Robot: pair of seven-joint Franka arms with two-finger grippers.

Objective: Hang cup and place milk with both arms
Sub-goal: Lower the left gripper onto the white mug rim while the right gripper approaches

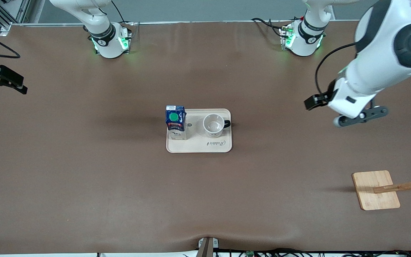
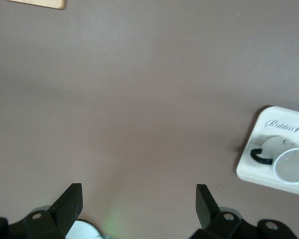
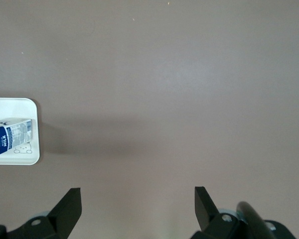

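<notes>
The white cup with its black handle stands upright on a cream tray at mid-table. The dark-blue milk with a green cap stands beside it on the tray, toward the right arm's end. My left gripper is up over bare table toward the left arm's end, open and empty; its view shows the cup on the tray. My right gripper is over the right arm's end of the table, open and empty; its view shows the milk on the tray.
A wooden rack with a flat base and a pole with pegs stands at the left arm's end, nearer to the front camera than the tray. A corner of the base shows in the left wrist view. The tabletop is brown.
</notes>
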